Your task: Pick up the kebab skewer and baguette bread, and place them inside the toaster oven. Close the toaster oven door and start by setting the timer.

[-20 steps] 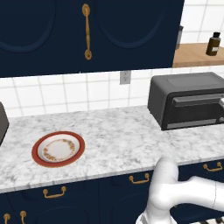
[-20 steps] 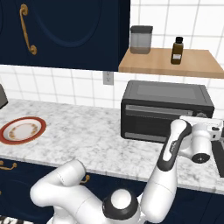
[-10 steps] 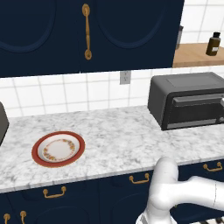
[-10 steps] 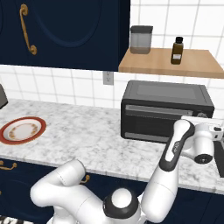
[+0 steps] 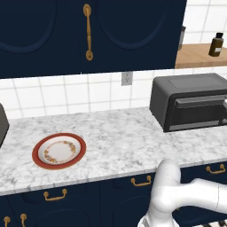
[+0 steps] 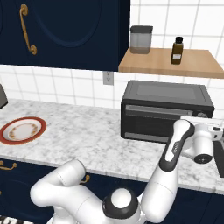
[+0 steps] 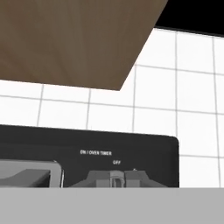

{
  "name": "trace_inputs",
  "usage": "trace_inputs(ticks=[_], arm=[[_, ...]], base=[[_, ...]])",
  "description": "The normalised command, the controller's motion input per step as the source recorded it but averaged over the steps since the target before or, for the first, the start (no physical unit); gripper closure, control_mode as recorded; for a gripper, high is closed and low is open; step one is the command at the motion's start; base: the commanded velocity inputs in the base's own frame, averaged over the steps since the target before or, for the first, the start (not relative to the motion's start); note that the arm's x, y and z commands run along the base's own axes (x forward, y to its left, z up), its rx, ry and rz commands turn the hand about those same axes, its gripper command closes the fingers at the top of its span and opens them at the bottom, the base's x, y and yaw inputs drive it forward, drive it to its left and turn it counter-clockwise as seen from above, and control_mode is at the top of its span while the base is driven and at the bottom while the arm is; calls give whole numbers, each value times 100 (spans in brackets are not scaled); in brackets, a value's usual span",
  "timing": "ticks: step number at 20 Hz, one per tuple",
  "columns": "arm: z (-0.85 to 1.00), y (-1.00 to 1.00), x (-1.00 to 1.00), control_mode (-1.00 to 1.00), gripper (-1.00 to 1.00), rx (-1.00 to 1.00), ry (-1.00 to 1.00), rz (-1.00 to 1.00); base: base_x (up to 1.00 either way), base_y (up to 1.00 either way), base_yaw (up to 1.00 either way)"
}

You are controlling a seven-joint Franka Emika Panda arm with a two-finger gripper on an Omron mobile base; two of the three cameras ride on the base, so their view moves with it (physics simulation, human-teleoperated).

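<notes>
The toaster oven stands at the right of the counter with its door closed. My gripper is at the oven's right-hand control panel. In the hand view the timer knob, under the "OFF" mark, sits dead centre at the bottom edge between my fingertips. The jaws stand nearly shut, seemingly on that knob. The kebab skewer and baguette bread are out of view.
A red-rimmed plate lies bare on the marble counter at the left. Above the oven a wooden shelf holds a brown bottle and a jar. Dark upper cabinets hang overhead.
The wrist at the oven's control panel has shifted only slightly. Everything else stands as before.
</notes>
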Motion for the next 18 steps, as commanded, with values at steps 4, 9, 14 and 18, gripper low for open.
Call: trace_inputs(ticks=[4, 9, 14, 18], arm=[[-9, 23, 5, -100, 100, 2, 5, 0], [-7, 21, 2, -100, 100, 14, 10, 0], [-8, 12, 0, -100, 100, 15, 5, 0], [-12, 0, 0, -100, 100, 11, 0, 0]], base=[[0, 0, 0], [0, 0, 0], [0, 0, 0], [0, 0, 0]])
